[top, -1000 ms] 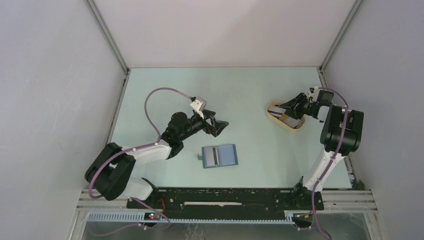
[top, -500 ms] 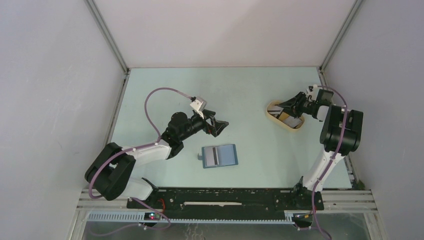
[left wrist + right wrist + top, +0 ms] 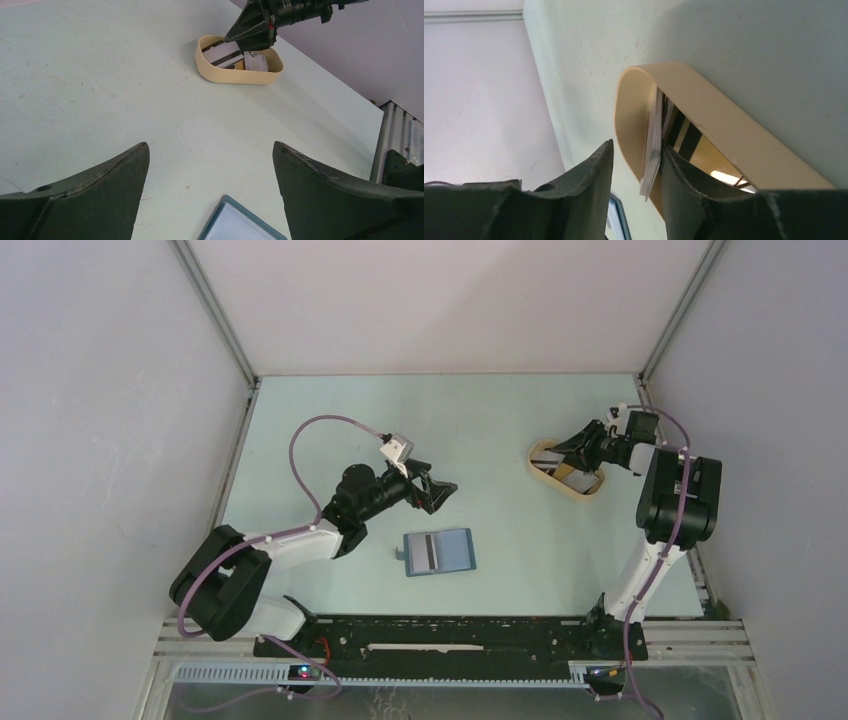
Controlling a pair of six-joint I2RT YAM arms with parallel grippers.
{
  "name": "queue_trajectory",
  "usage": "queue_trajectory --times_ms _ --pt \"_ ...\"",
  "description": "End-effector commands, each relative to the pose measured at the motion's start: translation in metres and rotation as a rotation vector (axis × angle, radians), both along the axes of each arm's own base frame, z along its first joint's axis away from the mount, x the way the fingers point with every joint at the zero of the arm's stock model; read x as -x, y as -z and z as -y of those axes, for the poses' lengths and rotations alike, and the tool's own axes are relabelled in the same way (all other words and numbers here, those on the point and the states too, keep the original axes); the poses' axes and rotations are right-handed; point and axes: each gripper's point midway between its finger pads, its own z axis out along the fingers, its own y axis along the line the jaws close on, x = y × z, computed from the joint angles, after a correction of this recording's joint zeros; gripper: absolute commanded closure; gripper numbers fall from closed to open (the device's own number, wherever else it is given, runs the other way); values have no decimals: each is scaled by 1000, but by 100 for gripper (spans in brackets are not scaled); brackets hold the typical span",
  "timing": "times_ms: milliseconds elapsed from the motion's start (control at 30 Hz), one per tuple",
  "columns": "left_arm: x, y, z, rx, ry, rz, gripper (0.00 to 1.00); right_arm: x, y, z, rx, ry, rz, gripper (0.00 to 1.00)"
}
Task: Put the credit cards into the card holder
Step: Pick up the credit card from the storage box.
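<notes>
Top external view puts the card holder [image 3: 438, 551] nearest the arm bases, flat on the table, its long axis running left to right. A pale patch with a dark stripe shows on its left part; I cannot tell whether that is a card already seated. Just beyond the holder hangs the left gripper [image 3: 437, 490], jaws spread wide with nothing in them. In the left wrist view only a corner of the holder shows below its fingers.

Farther off, well to the right of the holder and beyond it, sits the tray [image 3: 235, 77], and the right gripper [image 3: 638, 145] reaches down into it. The cards [image 3: 653, 150] stand on edge as a thin stack between its fingers, flat faces toward the pads. The stack leans on one finger, with beige tray wall showing between it and the other. The jaws stand about half closed; whether they truly pinch the stack I cannot tell. More cards, one of them striped, lie in the tray.

The coming move, as I judge it, turns on this: from the right gripper the holder lies leftward and nearer the bases, well apart, so the stack must cross the table. The left arm is much the nearer one and seems placed to steady the holder.
</notes>
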Motion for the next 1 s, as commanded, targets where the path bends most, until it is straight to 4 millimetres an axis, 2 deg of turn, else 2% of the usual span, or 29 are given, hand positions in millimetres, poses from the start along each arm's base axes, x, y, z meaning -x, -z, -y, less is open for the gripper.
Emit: queue_trajectory --times_ms 0,200,533,667,967 --pt "-8 -32 8 46 18 65 3 -2 -2 11 48 15 7 53" --pt "-8 -32 9 47 18 65 3 1 -12 13 42 12 19 53" --pt "-8 -32 9 47 21 65 3 0 -18 -5 26 -32 39 53" --pt "-8 -31 10 46 23 63 3 -2 -10 -15 36 -59 21 50" --pt "-9 -31 11 46 26 63 3 -4 3 -22 39 -69 -14 47"
